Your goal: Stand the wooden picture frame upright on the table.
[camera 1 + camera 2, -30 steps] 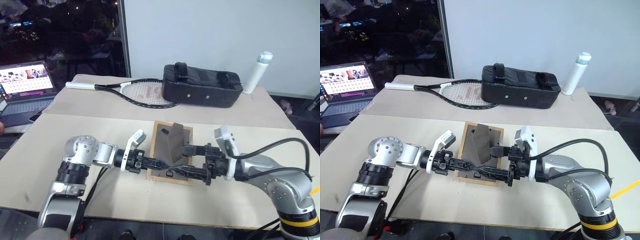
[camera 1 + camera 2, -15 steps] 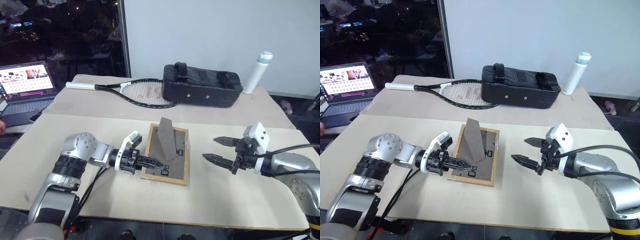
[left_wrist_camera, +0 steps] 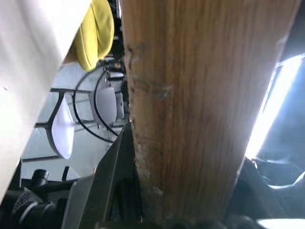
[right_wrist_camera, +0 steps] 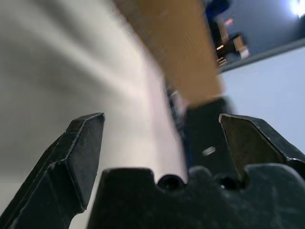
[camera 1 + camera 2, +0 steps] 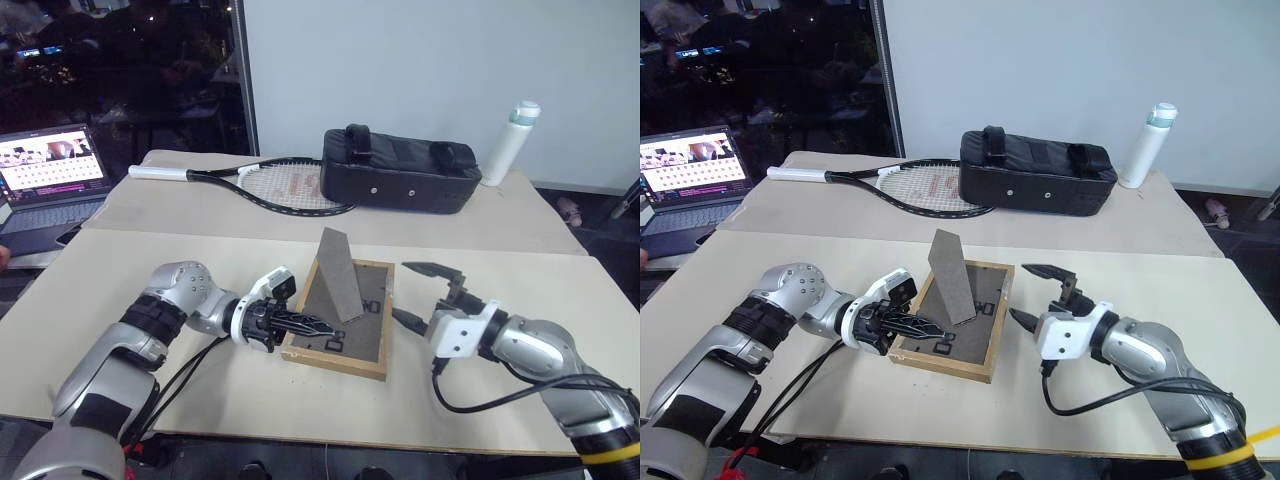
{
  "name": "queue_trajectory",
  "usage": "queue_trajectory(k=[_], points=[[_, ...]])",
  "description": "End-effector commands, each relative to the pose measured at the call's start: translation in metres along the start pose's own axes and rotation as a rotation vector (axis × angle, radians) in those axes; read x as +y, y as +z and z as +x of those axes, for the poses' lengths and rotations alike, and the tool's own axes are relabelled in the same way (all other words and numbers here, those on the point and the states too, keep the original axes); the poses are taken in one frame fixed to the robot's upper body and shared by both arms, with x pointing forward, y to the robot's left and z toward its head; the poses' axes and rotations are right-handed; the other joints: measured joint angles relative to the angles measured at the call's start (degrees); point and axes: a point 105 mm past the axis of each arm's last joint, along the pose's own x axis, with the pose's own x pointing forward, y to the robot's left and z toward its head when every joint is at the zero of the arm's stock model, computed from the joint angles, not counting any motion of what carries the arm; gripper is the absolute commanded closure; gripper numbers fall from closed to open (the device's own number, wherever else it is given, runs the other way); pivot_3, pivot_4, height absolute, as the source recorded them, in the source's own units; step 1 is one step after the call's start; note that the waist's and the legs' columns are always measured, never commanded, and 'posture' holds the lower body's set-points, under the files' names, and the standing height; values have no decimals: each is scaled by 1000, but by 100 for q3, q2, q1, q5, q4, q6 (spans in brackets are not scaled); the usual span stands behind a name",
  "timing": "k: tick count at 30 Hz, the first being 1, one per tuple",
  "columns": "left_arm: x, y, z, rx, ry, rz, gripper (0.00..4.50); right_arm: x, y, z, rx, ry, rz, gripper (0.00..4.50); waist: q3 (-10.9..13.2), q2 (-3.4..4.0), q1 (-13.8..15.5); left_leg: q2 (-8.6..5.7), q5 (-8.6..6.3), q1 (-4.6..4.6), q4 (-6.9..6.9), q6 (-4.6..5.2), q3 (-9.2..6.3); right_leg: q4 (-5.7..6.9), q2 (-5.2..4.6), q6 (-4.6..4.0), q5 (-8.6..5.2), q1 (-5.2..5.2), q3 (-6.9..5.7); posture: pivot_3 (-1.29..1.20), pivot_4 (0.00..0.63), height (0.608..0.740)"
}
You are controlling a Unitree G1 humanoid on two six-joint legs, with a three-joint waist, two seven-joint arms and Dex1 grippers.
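Wooden picture frame (image 5: 345,322) edge pinched by left gripper (image 5: 318,325).

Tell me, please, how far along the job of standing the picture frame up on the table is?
Done: the fold-out stand is swung up from the back board. In hand: the left claw is shut on the wooden picture frame at its left edge; the right claw waits open beside its right edge. Left: the frame is held face-down above the table and must be raised onto its stand.
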Motion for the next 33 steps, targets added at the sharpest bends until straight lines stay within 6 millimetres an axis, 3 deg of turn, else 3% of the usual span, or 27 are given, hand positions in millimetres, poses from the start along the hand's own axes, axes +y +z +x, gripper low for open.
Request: queue_trajectory(k=[1,7,10,11,19,20,24,26,27,29,33], points=[[-11,-4,6,55,-27,32,3340,-9,7,3,-45,-47,-79,7,0,0,8,0,0,0,0,0,0,0,0,0,0,1,0,0,150,705],[-12,3,1,15,-32,20,3340,-18,14,1,-91,-94,-177,7,0,1,10,0,0,0,0,1,-3,3,0,0,0,2,-1,0,150,705],[-13,5,-1,-4,-42,21,3340,-12,20,-3,-120,-78,-240,7,1,1,8,0,1,0,0,1,-3,4,1,-1,0,2,-1,0,150,705],[-14,6,-1,-8,-47,22,3340,-9,21,-4,-129,-71,-253,527,1,1,9,0,1,0,0,1,-3,4,1,0,0,2,-1,0,150,705],[-9,8,3,0,-15,45,3340,-3,27,-2,-174,-39,-259,3076,1,1,0,0,2,0,6,3,-4,7,1,-1,0,6,-2,0,150,705],[-9,10,3,-8,-6,67,3340,-3,27,-2,-176,-41,-252,3255,1,1,1,0,2,1,8,4,-4,7,0,-1,0,7,-1,0,150,705],[-21,11,-2,-48,-47,267,3340,-3,26,-1,-171,-41,-230,3253,1,2,-10,0,2,4,9,4,-6,7,1,-2,1,11,-2,0,150,705],[-31,8,-6,-54,-64,329,2325,-4,24,-2,-165,-45,-216,3253,3,-2,-6,0,2,6,8,4,-6,9,1,-9,5,12,-2,0,150,705],[-33,7,-7,-54,-54,345,2134,-5,23,-2,-160,-50,-208,3254,8,-7,3,0,2,6,7,4,-9,10,1,-18,11,12,-5,0,150,705],[-37,7,-9,-54,-41,359,1289,-6,20,-3,-154,-49,-208,3280,10,0,7,-1,3,5,12,3,-11,10,-1,-26,16,20,-7,0,150,705],[-50,11,-19,-104,-19,441,16,-9,15,-4,-147,-48,-212,3287,11,0,9,-4,3,16,23,3,-12,10,-2,-5,5,34,-8,0,150,705]])
